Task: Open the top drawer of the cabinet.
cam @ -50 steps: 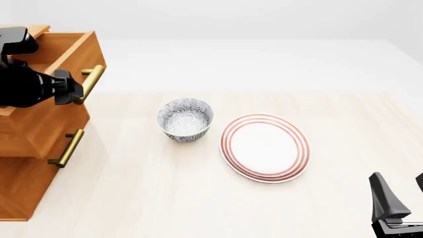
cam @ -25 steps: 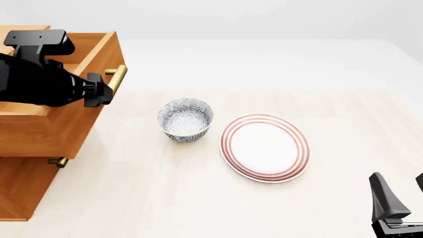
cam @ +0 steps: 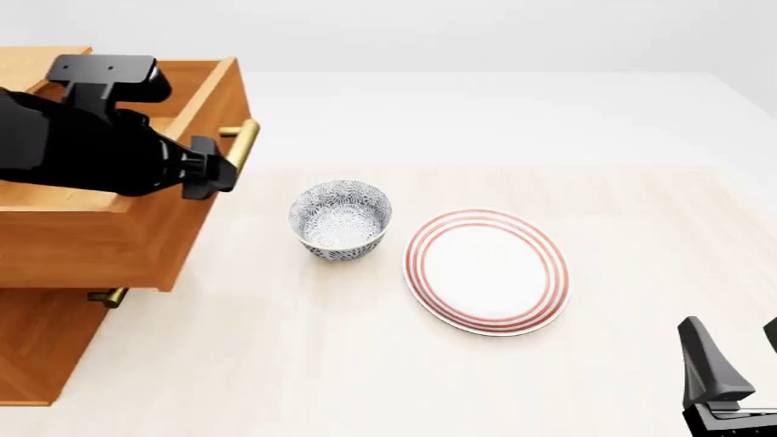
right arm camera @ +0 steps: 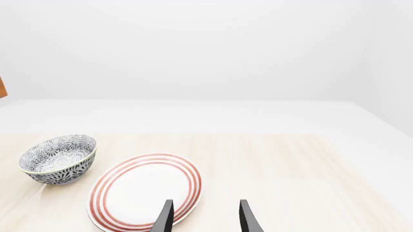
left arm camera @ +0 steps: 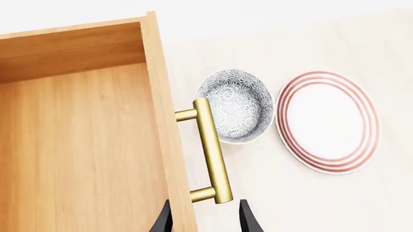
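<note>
The large orange-brown wooden cabinet (cam: 36,346) stands at the desk's (cam: 364,364) nine o'clock edge. Its top box drawer (cam: 109,228) juts out toward three o'clock, interior bare. The left claw (left arm camera: 201,218) has its fingers parted around the near end of the drawer's brass bar handle (left arm camera: 212,150); whether they touch it cannot be told. The right claw (right arm camera: 201,216), at five o'clock, is parted on nothing.

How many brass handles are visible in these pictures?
2. One handle is on the open top drawer, beside the left claw. Only the tip of a lower handle shows below that drawer. Others may be hidden.
</note>
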Action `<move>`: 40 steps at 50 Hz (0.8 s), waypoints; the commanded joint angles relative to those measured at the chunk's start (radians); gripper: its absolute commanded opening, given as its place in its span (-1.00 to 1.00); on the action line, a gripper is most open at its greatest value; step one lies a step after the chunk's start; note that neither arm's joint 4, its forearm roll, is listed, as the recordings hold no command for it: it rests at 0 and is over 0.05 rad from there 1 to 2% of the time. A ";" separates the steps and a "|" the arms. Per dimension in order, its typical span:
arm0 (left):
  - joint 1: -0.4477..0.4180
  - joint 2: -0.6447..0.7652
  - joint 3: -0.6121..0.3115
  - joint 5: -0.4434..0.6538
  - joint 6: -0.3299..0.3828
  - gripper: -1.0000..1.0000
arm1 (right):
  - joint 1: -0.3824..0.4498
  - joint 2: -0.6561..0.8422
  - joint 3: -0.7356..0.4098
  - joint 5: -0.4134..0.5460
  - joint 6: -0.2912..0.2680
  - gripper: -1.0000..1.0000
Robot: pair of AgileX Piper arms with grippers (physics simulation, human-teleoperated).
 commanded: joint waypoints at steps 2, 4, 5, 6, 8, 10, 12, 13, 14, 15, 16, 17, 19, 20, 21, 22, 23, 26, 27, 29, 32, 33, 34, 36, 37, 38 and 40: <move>-0.045 0.054 0.032 0.007 0.026 1.00 | 0.000 0.000 0.000 0.000 0.000 1.00; -0.054 0.055 0.031 0.007 0.024 1.00 | 0.000 0.000 0.000 0.000 0.000 1.00; -0.054 0.054 0.031 0.008 0.025 1.00 | 0.000 0.000 0.000 0.000 0.000 1.00; -0.054 0.054 0.031 0.009 0.026 1.00 | 0.000 0.000 0.000 0.000 0.000 1.00; -0.060 0.053 0.029 0.013 0.026 1.00 | 0.000 0.000 0.000 0.000 0.000 1.00; -0.061 0.054 0.029 0.016 0.034 1.00 | 0.000 0.000 0.000 0.000 0.000 1.00; -0.071 0.054 0.025 0.018 0.030 1.00 | 0.000 0.000 0.000 0.000 0.000 1.00; -0.070 0.053 0.024 0.020 0.035 1.00 | 0.000 0.000 0.000 0.000 0.000 1.00; -0.070 0.053 0.024 0.020 0.035 1.00 | 0.000 0.000 0.000 0.000 0.000 1.00; -0.074 0.054 0.021 0.022 0.036 1.00 | 0.000 0.000 0.000 0.000 0.000 1.00; -0.075 0.053 0.021 0.023 0.038 1.00 | 0.000 0.000 0.000 0.000 0.000 1.00; -0.075 0.053 0.021 0.023 0.038 1.00 | 0.000 0.000 0.000 0.000 0.000 1.00; -0.086 0.054 0.016 0.024 0.034 1.00 | 0.000 0.000 0.000 0.000 0.000 1.00; -0.088 0.056 0.015 0.025 0.039 1.00 | 0.000 0.000 0.000 0.000 0.000 1.00; -0.089 0.055 0.014 0.025 0.039 1.00 | 0.000 0.000 0.000 0.000 0.000 1.00; -0.091 0.054 0.012 0.026 0.038 1.00 | 0.000 0.000 0.000 0.000 0.000 1.00; -0.096 0.056 0.013 0.025 0.039 1.00 | 0.000 0.000 0.000 0.000 0.000 1.00; -0.118 0.056 0.007 0.023 0.022 1.00 | 0.000 0.000 0.000 0.000 0.000 1.00; -0.114 0.055 0.007 0.026 0.034 1.00 | 0.000 0.000 0.000 0.000 0.000 1.00; -0.115 0.053 0.003 0.029 0.037 1.00 | 0.000 0.000 0.000 0.000 0.000 1.00; -0.098 0.041 0.002 0.036 0.047 1.00 | 0.000 0.000 0.000 0.000 0.000 1.00; -0.094 0.037 0.001 0.040 0.048 1.00 | 0.000 0.000 0.000 0.000 0.000 1.00; -0.094 0.035 -0.002 0.041 0.046 1.00 | 0.000 0.000 0.000 0.000 0.000 1.00; -0.088 0.031 -0.006 0.048 0.052 1.00 | 0.000 0.000 0.000 0.000 0.000 1.00; -0.088 0.030 -0.010 0.050 0.052 1.00 | 0.000 0.000 0.000 0.000 0.000 1.00; -0.087 0.028 -0.012 0.053 0.052 1.00 | 0.000 0.000 0.000 0.000 0.000 1.00; -0.082 0.025 -0.016 0.059 0.057 1.00 | 0.000 0.000 0.000 0.000 0.000 1.00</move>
